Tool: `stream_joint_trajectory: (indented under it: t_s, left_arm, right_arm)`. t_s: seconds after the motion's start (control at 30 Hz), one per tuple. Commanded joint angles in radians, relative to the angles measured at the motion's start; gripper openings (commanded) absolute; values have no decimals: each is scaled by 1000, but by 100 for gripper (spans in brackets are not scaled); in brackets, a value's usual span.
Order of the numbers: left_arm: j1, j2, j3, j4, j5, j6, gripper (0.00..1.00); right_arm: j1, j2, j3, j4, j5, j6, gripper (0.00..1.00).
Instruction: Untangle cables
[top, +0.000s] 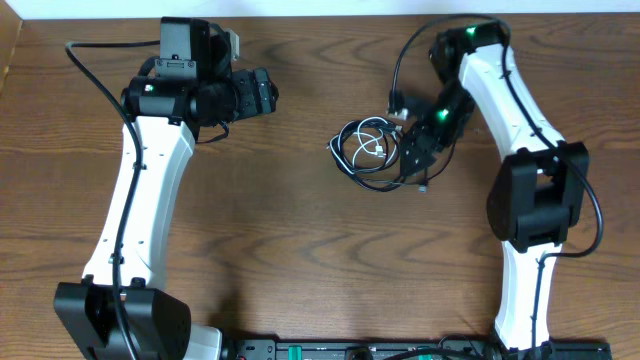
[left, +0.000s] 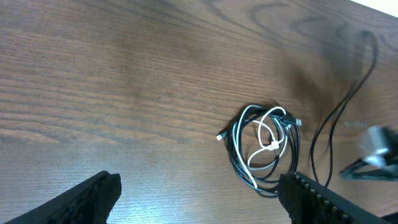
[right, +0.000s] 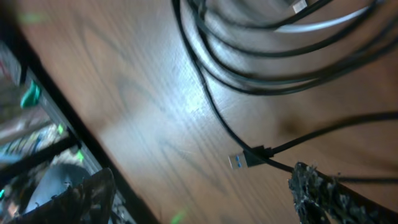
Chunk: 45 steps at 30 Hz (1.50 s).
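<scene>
Jaws on the left arm (top: 150, 170) are spread wide, well apart from the cables (top: 365, 150): thin glossy black loops coiled around a white cord, lying midway on the brown wood-grain tabletop (top: 300, 250). Jaws on the right arm (top: 500, 90) gape too, over the coil's right edge.

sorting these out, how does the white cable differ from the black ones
Colour: the white cable is pale, the black cables dark. Shape: the white cable curls in small crossed loops mid-bundle; the black cables make wider rings. Both lie tangled in one pile on the table.
</scene>
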Motion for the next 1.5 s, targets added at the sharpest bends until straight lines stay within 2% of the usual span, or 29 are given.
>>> stream_joint_trajectory:
  t_s: [0.0, 0.33, 1.0, 1.1, 1.17, 1.3, 1.4, 1.47]
  left_arm:
    - [3, 12, 3, 1, 5, 12, 87]
    - [3, 12, 3, 0, 5, 11, 87]
    - [3, 12, 3, 0, 5, 11, 87]
    - [3, 12, 3, 0, 5, 11, 87]
    - [3, 12, 3, 0, 5, 11, 87]
    - [3, 12, 3, 0, 5, 11, 87]
    - [3, 12, 3, -1, 5, 11, 87]
    - [3, 12, 3, -1, 5, 11, 87]
  right_arm:
    - [24, 8, -59, 40, -31, -65, 91]
    - [72, 8, -202, 178, -35, -65, 94]
    - [85, 8, -303, 238, -77, -65, 91]
    - [85, 8, -312, 233, -78, -64, 85]
    - [85, 8, -314, 233, -84, -64, 78]
    - [85, 8, -317, 227, -114, -42, 52]
    - [86, 8, -328, 223, -134, -37, 44]
    - [90, 8, -336, 226, -140, -38, 43]
